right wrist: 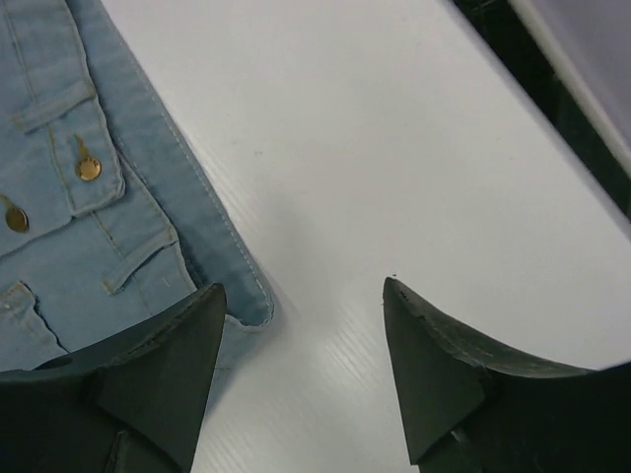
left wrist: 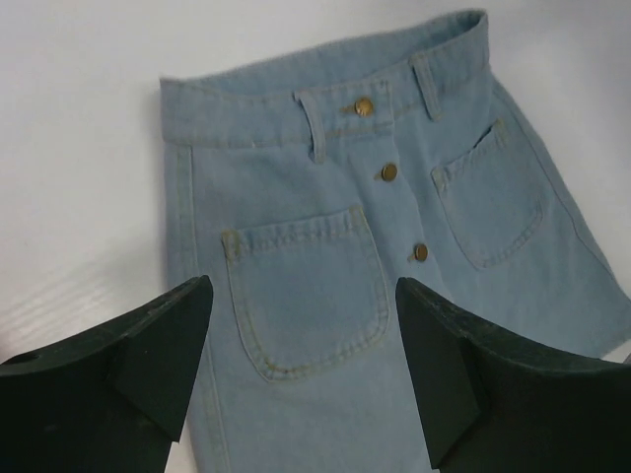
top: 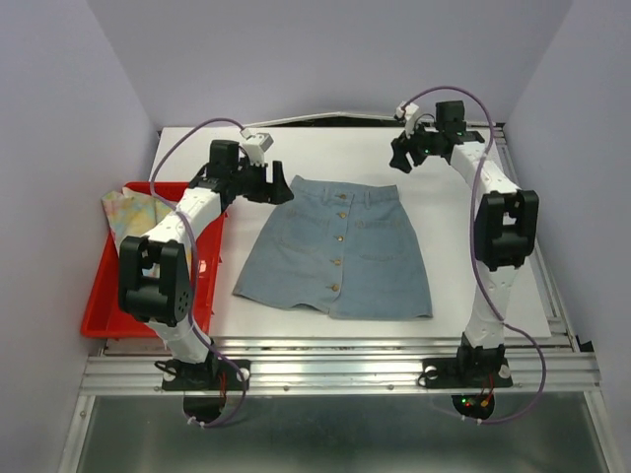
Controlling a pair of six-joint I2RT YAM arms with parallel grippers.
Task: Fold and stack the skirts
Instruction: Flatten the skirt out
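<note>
White tabletop (top: 483,286) fills the cell, the light blue denim skirt (top: 340,251) spread flat at its centre, buttons up; soft yet fairly firm cloth, I'd say, best pinched at the waistband corners. To its left the floral skirt (top: 126,212) lies crumpled in a red tray (top: 96,317). Both arms reach forward, left gripper (top: 276,185) and right gripper (top: 402,155) near those corners, fingers (left wrist: 148,374) apart, holding nothing.
</note>
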